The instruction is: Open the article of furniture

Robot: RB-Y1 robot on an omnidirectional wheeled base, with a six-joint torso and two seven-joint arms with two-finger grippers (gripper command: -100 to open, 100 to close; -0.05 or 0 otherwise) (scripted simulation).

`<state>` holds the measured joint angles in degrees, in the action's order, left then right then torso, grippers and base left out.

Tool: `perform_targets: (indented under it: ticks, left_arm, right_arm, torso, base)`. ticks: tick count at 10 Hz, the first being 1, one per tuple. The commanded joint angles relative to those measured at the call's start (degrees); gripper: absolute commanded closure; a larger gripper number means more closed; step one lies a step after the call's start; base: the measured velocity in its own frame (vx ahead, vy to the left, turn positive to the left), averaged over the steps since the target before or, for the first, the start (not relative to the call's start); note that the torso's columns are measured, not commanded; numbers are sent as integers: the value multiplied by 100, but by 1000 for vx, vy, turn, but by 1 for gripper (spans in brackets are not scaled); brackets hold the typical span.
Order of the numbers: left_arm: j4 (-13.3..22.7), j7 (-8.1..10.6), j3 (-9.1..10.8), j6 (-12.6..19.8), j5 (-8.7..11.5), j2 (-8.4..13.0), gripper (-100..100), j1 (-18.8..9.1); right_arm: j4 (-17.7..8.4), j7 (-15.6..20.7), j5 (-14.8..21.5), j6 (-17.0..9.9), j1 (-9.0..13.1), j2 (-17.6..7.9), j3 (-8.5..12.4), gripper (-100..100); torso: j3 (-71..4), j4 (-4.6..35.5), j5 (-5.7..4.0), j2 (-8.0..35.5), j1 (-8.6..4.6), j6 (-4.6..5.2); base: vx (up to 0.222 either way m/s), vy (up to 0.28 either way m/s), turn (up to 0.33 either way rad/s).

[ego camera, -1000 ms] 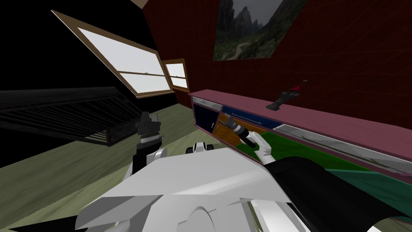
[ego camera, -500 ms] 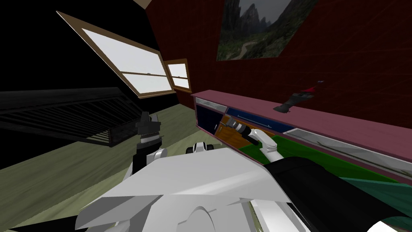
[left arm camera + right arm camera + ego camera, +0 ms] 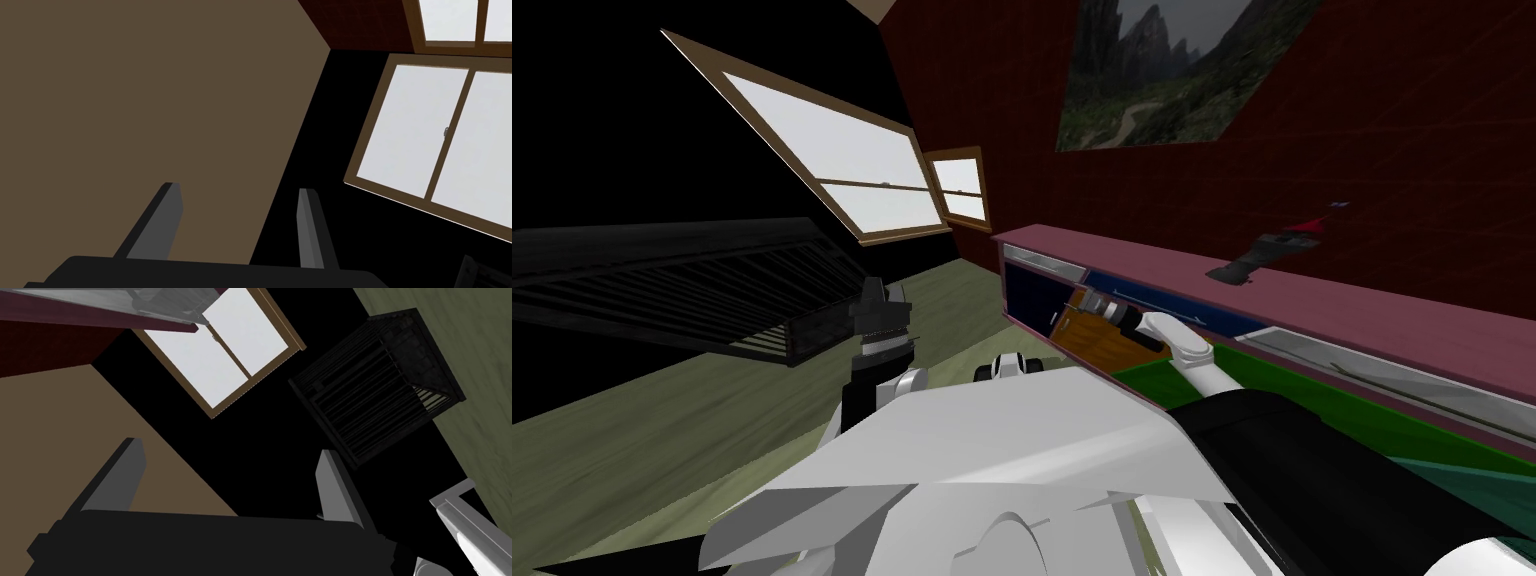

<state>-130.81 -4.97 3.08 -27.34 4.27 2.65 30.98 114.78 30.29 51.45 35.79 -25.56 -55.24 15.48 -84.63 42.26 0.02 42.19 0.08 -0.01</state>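
Against the dark red wall (image 3: 1412,150), the long mauve-topped cabinet's (image 3: 1362,315) stiff brown door (image 3: 1092,342) should swing lightly; the empty, spread-fingered right gripper (image 3: 1095,303) beside it wants its free edge.

I see a large bright window (image 3: 832,160) against a black area. Right of it: a smaller window (image 3: 959,190), a dark red wall (image 3: 1362,130), a mountain picture (image 3: 1162,70). Below it: a dark barred cage (image 3: 662,285) on olive floor (image 3: 662,430).

Long maroon-topped cabinet (image 3: 1152,268) (many-coloured fronts) along the red wall (image 3: 992,100)
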Motion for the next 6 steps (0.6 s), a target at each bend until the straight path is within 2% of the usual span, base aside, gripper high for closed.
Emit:
perform_targets:
  ticks: [1, 2, 3, 6]
  left_arm:
    - [0, 0, 0, 0, 0, 0, 0, 0]
    - [0, 0, 0, 0, 0, 0, 0, 0]
    - [0, 0, 0, 0, 0, 0, 0, 0]
    - [0, 0, 0, 0, 0, 0, 0, 0]
  right_arm:
    - [-155, 221, 332, -16, 17, -420, 64, -100]
    - [-268, 340, 516, -16, 37, -611, 117, -100]
    - [-268, 340, 516, -16, 37, -685, 117, -100]
    - [-566, 665, 1020, -13, 92, -1268, 263, -100]
  torso:
    - [5, 2, -1, 10, -6, 1]
    - [7, 3, -2, 11, -8, 1]
    - [4, 2, 0, 6, 1, 1]
    - [3, 1, -3, 5, -11, 0]
  base:
    - [58, 66, 19]
    - [78, 104, 28]
    - [61, 77, 4]
    - [77, 74, 21]
